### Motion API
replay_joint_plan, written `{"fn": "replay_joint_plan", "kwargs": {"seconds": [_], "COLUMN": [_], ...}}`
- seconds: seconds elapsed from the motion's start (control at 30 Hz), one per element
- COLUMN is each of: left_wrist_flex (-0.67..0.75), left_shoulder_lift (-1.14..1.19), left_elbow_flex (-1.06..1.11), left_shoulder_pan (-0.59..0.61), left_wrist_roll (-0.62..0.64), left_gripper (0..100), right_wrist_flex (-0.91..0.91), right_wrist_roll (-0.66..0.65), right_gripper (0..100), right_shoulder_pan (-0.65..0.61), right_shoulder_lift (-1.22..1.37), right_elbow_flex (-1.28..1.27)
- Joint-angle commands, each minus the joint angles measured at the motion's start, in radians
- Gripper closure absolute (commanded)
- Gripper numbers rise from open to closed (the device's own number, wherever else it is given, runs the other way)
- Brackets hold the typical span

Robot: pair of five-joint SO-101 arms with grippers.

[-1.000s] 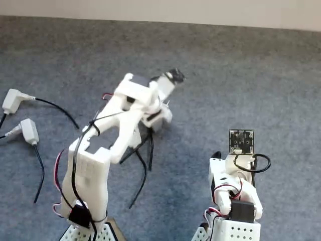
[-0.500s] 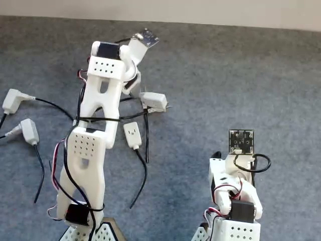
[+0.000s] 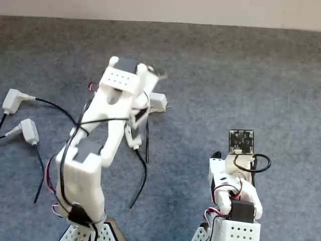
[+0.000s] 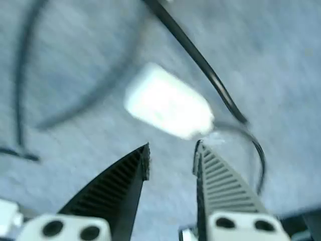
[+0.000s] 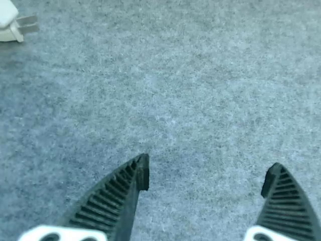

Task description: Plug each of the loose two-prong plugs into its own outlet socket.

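A white two-prong plug (image 3: 158,102) lies on the grey carpet with its prongs pointing right. In the left wrist view an outlet socket sits just beyond my left gripper (image 4: 171,153), which is open and holds nothing. The white outlet socket (image 3: 133,137) on a black cable lies just in front of the plug, partly under the left arm (image 3: 108,125). My right gripper (image 5: 206,176) stands open over bare carpet, and the same plug (image 5: 11,25) shows at the edge of that view. The right arm (image 3: 234,191) is folded at the near right.
Two more white connectors (image 3: 12,100) (image 3: 29,130) on black cables lie at the far left. Black cables (image 3: 143,175) trail across the carpet beside the left arm. The carpet to the right (image 3: 251,85) is open floor.
The left arm was reaching farther ahead half a second ago and has come back over the socket, beside the plug. The right arm has not moved.
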State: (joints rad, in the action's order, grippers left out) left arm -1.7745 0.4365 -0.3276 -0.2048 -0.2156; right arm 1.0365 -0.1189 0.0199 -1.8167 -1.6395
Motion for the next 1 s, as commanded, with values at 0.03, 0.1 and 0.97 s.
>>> {"fn": "replay_joint_plan", "kwargs": {"seconds": [0.03,0.1,0.97], "left_wrist_flex": [0.092,0.166,0.267], "left_shoulder_lift": [-0.229,-0.220,0.056], "left_elbow_flex": [0.245,0.303,0.013], "left_shoulder_pan": [-0.024,-0.018,0.272], "left_wrist_roll": [0.009,0.008,-0.052], "left_gripper": [79,79,79], "right_wrist_flex": [-0.013,-0.013,-0.013], "right_wrist_roll": [-0.009,-0.009,-0.009], "right_gripper": [65.2,65.2,65.2], "right_shoulder_pan": [-0.031,-0.033,-0.033], "right_shoulder_lift": [-0.001,-0.001,-0.001], "right_elbow_flex": [-0.015,-0.015,-0.015]}}
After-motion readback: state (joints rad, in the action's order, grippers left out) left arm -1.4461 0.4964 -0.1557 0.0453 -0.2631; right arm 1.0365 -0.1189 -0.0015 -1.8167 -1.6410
